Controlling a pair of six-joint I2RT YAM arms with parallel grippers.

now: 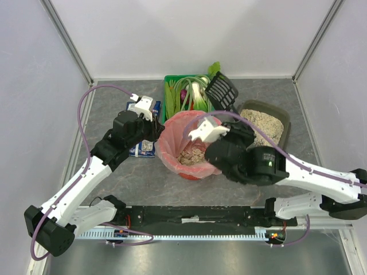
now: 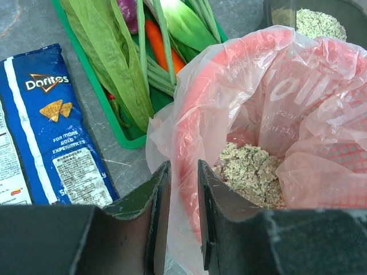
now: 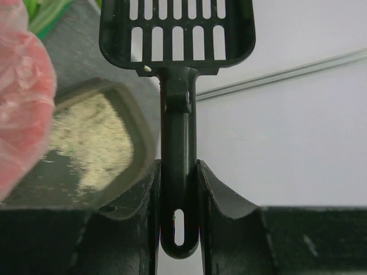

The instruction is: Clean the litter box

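Grey tabletop (image 1: pixel 143 184), litter box (image 1: pixel 268 105) slightly askew, long axis hidden by right arm (image 1: pixel 309 172).

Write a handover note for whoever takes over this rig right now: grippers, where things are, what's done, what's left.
Left gripper: empty, jaws part open near the rim of the pink plastic bag that lines the round red bin.
Right gripper: jaws closed on the handle of the black slotted plastic scoop, which is raised and empty apart from one stuck granule.
The shallow dark grey-brown plastic litter box sits on the table just right of the bin, with beige litter in it.
Done: a heap of scooped litter lies in the bag.
Left: probably more sifting passes, then put the scoop down.
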